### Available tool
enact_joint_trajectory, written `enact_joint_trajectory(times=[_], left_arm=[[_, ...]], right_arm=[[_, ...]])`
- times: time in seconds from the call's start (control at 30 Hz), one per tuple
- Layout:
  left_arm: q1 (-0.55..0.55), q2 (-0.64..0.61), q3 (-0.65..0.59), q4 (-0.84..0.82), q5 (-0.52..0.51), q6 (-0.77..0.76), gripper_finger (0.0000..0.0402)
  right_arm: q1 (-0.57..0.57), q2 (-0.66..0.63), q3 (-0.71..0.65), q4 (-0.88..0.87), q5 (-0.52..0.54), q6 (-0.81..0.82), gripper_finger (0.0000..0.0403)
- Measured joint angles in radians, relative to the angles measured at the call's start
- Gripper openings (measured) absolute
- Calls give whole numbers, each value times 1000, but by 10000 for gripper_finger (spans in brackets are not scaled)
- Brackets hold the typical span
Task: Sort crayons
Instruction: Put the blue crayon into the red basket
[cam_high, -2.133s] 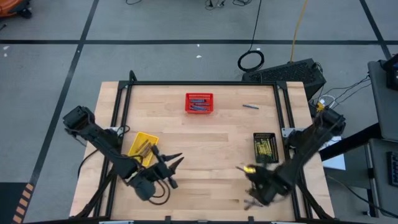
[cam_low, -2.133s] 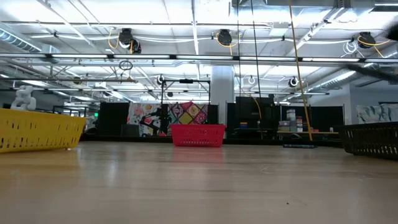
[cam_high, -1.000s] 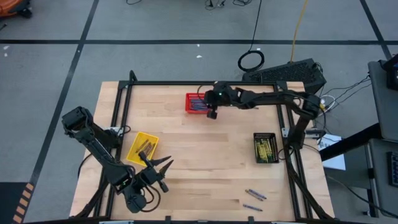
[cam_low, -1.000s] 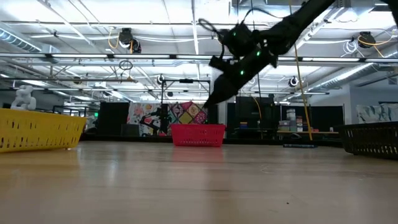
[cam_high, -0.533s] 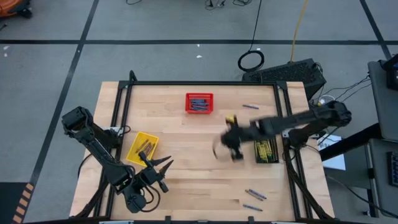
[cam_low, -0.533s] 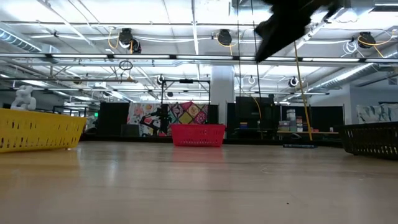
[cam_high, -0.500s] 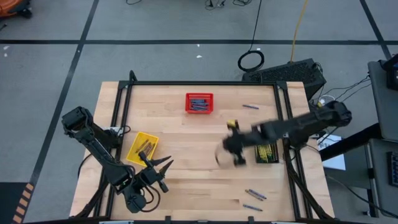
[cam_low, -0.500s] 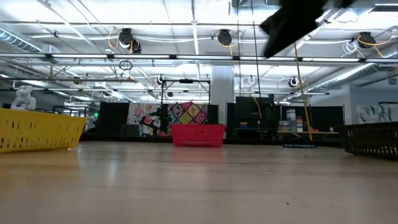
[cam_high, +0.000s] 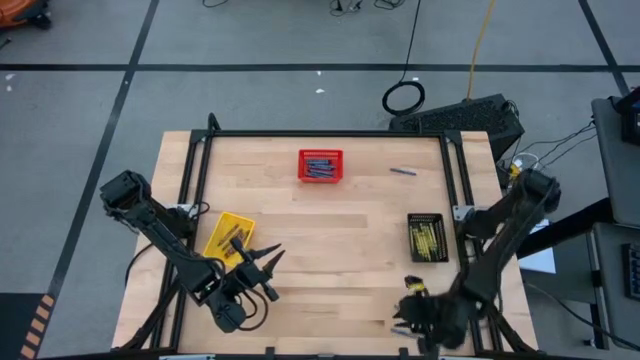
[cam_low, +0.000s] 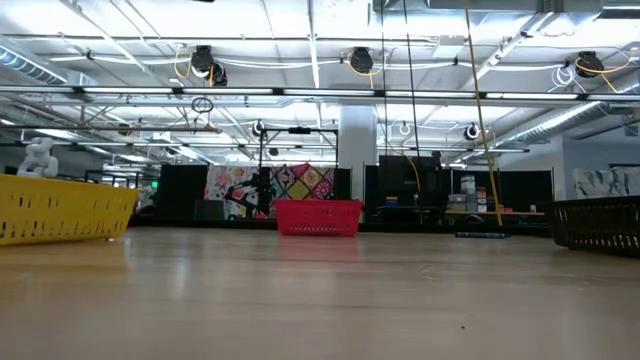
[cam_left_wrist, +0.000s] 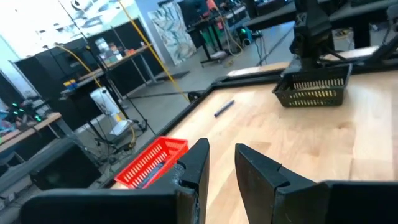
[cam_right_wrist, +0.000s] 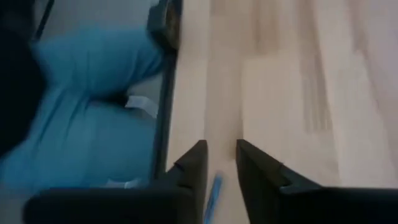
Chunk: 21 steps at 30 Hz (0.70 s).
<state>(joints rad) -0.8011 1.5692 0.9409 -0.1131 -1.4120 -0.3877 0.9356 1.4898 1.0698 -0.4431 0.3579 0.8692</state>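
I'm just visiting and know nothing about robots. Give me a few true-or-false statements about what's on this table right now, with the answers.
1. The red basket sits near the table's far edge. True.
2. A loose crayon lies to the right of the red basket. True.
3. The black basket is empty. False: it holds yellow-green crayons.
4. The right gripper hovers over the red basket. False: it is at the near right corner.
5. The yellow basket is beside the left arm. True.

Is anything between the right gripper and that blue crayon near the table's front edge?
Nothing visible. In the right wrist view, the blue crayon lies on bare wood just ahead of the right gripper, whose fingers stand slightly apart with nothing between them.
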Motion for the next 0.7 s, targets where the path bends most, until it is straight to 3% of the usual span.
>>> enact_joint_trajectory(times=[0.1,0.3,0.57,0.7], left_arm=[[3,0,0,0,20,0,82],[-4,0,0,0,21,1,82],[-13,0,0,0,32,0,82],[-13,0,0,0,32,0,82]], right_arm=[[52,103,-10,93,135,25,108],[86,259,34,108,54,70,156],[90,339,45,43,-62,190,138],[100,341,45,29,-40,162,121]])
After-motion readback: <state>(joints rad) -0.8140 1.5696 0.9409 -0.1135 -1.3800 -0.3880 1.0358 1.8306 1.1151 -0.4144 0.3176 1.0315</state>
